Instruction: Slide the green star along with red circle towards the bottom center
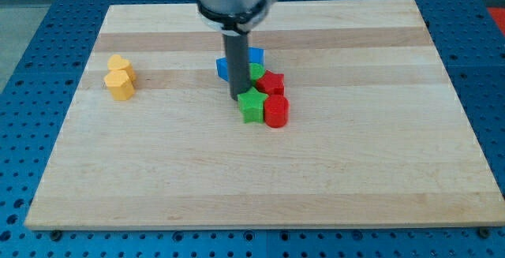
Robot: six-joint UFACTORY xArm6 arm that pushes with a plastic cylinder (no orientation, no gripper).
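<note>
The green star (pixel 252 106) lies near the board's middle, touching the red circle (pixel 276 111) on its right. My tip (pixel 239 96) stands just above and left of the green star, at its upper-left edge. Behind them sit a red block (pixel 272 83), a green block (pixel 257 71) and blue blocks (pixel 254 56), partly hidden by the rod.
Two yellow blocks (pixel 120 77) sit together at the view's left. The wooden board (pixel 158 179) rests on a blue perforated table; its bottom edge runs near the view's bottom.
</note>
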